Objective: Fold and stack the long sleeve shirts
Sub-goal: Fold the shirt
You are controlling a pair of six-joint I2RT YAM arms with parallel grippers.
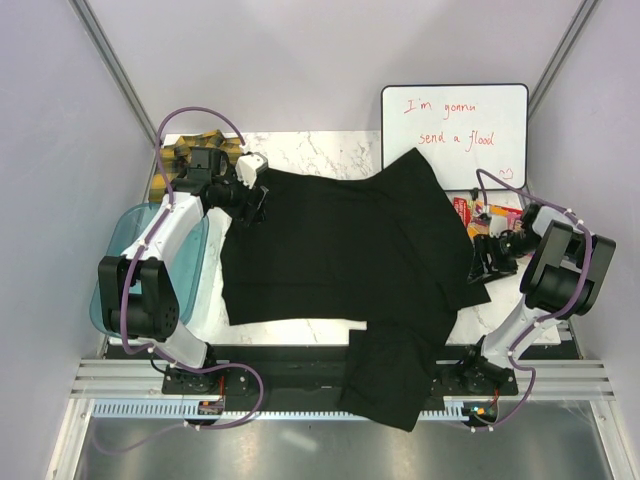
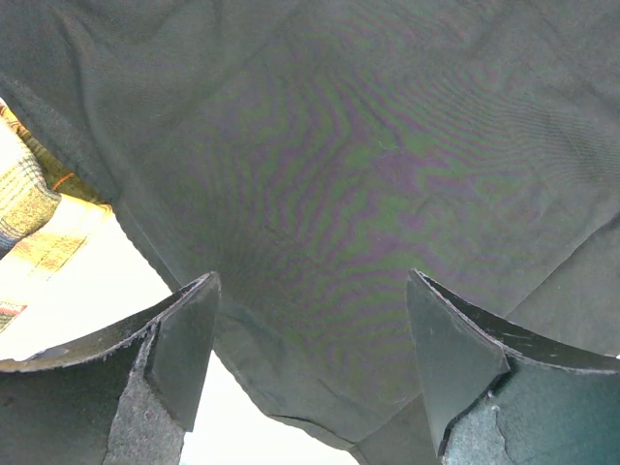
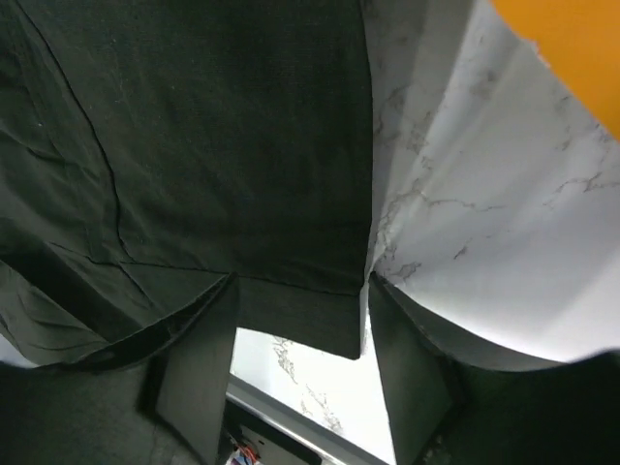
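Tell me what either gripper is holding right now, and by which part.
Nothing is clearly held. The left gripper stands open over the black shirt; the right gripper straddles its edge, jaws apart.

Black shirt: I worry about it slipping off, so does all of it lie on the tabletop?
No, in the top view part of the black shirt hangs over the table's near edge between the arm bases.

A plain black shirt [image 1: 340,250] is seen on a white, grey-veined marble table [image 1: 310,150]. A yellow-and-black plaid shirt [image 1: 190,152], a translucent blue tub [image 1: 193,262] and a white board [image 1: 455,125] lettered in red are shown.
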